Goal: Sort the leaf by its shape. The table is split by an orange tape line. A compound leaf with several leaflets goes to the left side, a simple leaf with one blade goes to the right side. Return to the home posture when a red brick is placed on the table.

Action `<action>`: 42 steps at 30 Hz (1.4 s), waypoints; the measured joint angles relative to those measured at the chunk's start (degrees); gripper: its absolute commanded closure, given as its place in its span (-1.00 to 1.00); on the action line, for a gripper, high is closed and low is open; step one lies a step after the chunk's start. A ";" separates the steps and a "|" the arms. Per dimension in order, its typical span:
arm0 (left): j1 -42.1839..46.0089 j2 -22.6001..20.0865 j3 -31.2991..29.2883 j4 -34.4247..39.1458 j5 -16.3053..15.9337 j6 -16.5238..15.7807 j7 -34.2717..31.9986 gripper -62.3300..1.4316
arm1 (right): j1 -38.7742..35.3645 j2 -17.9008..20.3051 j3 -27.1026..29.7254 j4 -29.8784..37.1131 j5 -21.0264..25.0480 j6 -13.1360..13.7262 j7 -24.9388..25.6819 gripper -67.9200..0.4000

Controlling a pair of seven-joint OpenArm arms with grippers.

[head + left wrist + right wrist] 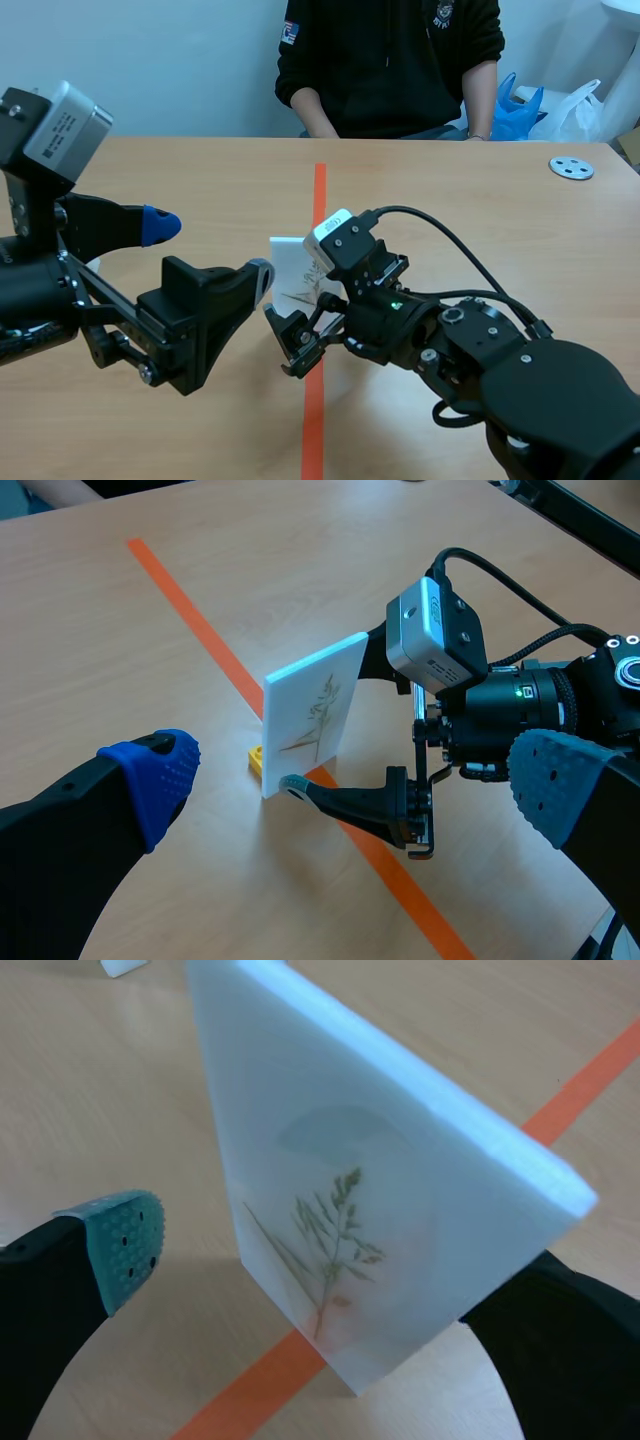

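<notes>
We see the left gripper (212, 252) released and empty left of the tape line (318, 200). The card (310, 710), its leaf (330, 1240) bearing several leaflets, stands upright on the line, with the right gripper (330, 1270) spread around it, unclenched. We judge sorting unfinished, since the card belongs left of the line; beyond it are the wood table (480, 200), a seated person (390, 60) and a pale wall (180, 60).

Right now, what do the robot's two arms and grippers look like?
Both are black with thick fingers. The left arm carries a grey camera box, and the left gripper has blue dotted pads. The right arm has a white-grey box, a looping black cable and a small green light; the right gripper has a grey-green pad.
</notes>
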 measured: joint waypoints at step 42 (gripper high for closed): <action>0.00 0.00 0.00 0.00 0.15 0.00 0.04 -1.00 | -13.53 9.55 17.31 20.17 13.86 -0.39 -0.81 0.85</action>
